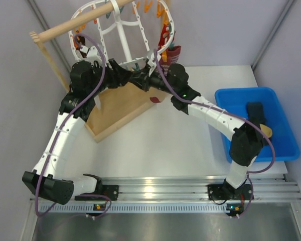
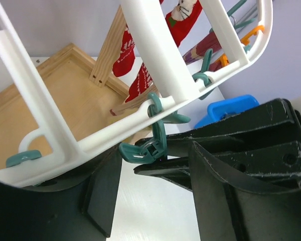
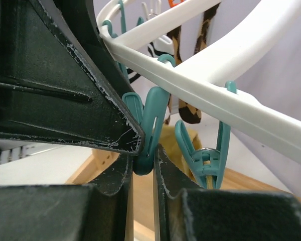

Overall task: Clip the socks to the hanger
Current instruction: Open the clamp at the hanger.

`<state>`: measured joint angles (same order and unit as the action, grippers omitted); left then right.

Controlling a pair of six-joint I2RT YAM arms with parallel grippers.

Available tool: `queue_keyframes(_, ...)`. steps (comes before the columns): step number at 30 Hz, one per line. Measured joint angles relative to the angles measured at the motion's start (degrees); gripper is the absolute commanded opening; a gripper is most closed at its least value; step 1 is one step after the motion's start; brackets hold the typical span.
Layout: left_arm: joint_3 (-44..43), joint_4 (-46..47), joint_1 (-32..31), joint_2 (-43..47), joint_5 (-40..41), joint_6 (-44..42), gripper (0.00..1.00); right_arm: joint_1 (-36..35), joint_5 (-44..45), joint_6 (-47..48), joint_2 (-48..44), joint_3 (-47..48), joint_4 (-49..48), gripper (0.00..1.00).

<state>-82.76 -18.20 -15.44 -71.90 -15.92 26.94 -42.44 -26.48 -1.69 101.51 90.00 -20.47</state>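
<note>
The white hanger (image 1: 121,35) hangs from a wooden rod, and both grippers meet at its lower rim. My right gripper (image 1: 146,79) is shut on a teal clip (image 3: 151,118) that hangs from the rim (image 3: 215,95), with the clip's end pinched between its fingertips (image 3: 144,160). My left gripper (image 1: 128,76) is open and empty. Its fingers stand wide on either side just below that same clip (image 2: 158,138). A neighbouring teal clip (image 3: 206,160) holds tan-yellow fabric. A dark sock (image 1: 255,110) and a tan sock (image 1: 266,131) lie in the blue bin.
Red socks (image 2: 183,17) and a brown patterned sock (image 3: 203,35) hang clipped on the hanger. The wooden rod (image 1: 80,25) is above the hanger and the wooden base (image 1: 118,108) is under it. The blue bin (image 1: 241,94) sits at the right edge. Grey walls enclose the table.
</note>
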Motion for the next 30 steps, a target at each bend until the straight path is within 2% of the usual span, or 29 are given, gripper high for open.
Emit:
queue_keyframes(7, -1.68, -2.4, -0.15, -1.18, 4.81, 2.67, 0.6, -2.45, 7.82, 5.66, -0.44, -2.01, -1.88, 0.0)
queue_keyframes(15, -3.54, -5.64, -0.13, -2.16, 9.25, 5.9, 0.61, -3.85, 12.57, 10.58, -0.76, -3.41, -3.63, 0.0)
queue_keyframes(30, -6.54, -8.17, -0.13, -4.5, 9.94, 10.75, 0.55, -5.31, 16.65, 17.73, -0.85, -4.2, -4.42, 0.0)
